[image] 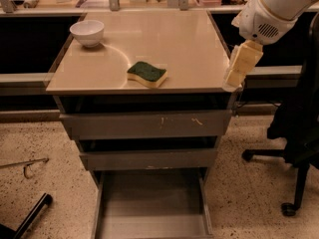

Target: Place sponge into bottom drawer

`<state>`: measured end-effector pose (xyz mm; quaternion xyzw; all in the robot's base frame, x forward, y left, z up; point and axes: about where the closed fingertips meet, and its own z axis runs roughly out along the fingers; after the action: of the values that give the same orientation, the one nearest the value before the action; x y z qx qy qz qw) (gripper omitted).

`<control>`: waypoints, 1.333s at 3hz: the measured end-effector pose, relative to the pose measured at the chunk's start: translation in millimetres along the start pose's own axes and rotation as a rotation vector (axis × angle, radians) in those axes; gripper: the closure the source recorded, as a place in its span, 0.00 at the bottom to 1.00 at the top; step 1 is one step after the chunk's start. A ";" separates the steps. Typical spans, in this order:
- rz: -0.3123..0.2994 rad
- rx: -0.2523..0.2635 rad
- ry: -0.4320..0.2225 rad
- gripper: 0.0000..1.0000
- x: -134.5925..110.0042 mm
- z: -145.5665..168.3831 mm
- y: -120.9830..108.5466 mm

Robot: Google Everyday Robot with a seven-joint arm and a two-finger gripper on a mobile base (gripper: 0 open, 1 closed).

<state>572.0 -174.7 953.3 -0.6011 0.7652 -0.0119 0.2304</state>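
Note:
The sponge (146, 73), dark green on top over yellow foam, lies flat on the beige cabinet top (184, 44), a little right of its middle and near the front edge. The bottom drawer (149, 208) is pulled out at floor level, a wide shallow grey tray with nothing in it. My gripper (238, 68), wrapped in pale-yellow foam padding, hangs from the white arm at the cabinet's right front corner, well to the right of the sponge and not touching it.
A white bowl (87, 32) stands at the back left of the top. The scratched-front top drawer (147, 125) and middle drawer (148, 159) are slightly open. A black office chair (299, 133) stands right. A thin metal piece (27, 166) and a dark bar (30, 218) lie on the floor left.

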 end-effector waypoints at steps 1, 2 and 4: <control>-0.021 -0.003 -0.082 0.00 -22.8 26.3 -10.6; -0.051 -0.033 -0.216 0.00 -60.7 60.8 -17.0; -0.074 -0.094 -0.320 0.00 -97.2 86.3 -18.2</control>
<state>636.9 -67.5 914.4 -0.6333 0.6957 0.1112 0.3203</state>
